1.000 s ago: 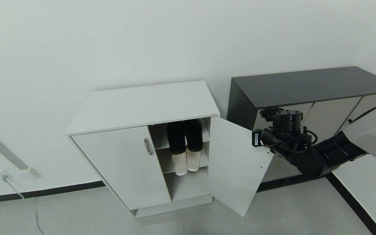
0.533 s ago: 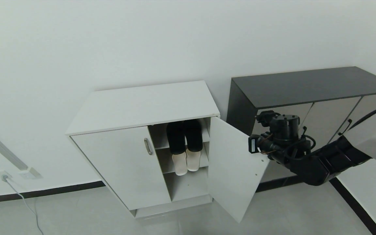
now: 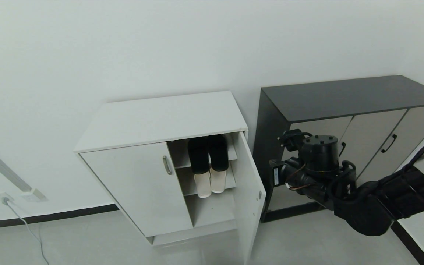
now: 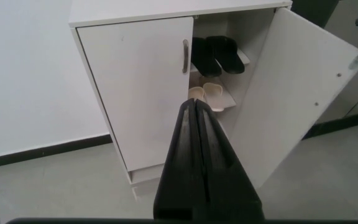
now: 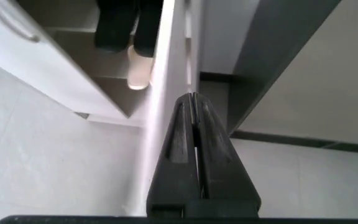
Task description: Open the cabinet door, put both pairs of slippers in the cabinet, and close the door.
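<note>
At frame centre, the white wooden cabinet's right door stands upright, half open and edge-on. Inside, black slippers sit above white slippers, both pairs lying front-to-back on the shelves. The right gripper and left gripper have their fingers pressed together and hold nothing.

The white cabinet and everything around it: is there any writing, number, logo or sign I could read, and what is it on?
No text can be read in these pictures.
Small white tag by the right arm's wrist: too small to read.
Pale sticker at the top corner of the open door: blurred, unreadable.
White cabinet, black slippers, white slippers, dark cabinet: no print visible.
</note>
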Robot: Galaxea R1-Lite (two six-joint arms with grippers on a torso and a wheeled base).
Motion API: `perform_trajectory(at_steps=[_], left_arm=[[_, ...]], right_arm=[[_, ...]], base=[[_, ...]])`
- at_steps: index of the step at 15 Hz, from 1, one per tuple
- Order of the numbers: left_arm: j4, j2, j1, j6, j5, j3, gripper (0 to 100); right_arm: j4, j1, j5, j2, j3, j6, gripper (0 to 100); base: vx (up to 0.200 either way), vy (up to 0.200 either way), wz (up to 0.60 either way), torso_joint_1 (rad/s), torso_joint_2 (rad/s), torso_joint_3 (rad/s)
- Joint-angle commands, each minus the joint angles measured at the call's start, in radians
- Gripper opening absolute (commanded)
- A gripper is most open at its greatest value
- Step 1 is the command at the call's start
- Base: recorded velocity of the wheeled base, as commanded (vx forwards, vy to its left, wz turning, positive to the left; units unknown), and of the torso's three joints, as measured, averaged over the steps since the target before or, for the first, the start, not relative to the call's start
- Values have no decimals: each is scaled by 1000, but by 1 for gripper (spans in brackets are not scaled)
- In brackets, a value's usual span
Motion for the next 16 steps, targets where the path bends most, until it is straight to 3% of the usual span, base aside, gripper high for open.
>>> perform_trajectory(at_steps=[1, 10, 16], left_arm=[[0, 1, 0, 0, 0, 0, 0], [1, 1, 1, 0, 0, 0, 0], [0, 1, 0, 0, 0, 0, 0]], right_arm=[[-26, 24, 3, -36, 48, -29, 0], [-38, 32, 6, -23, 49, -45, 0], [-39, 36, 18, -26, 62, -43, 0]], base=[[0, 0, 0, 0, 0, 0], [0, 0, 0, 0, 0, 0], [0, 0, 600, 2, 6, -1]])
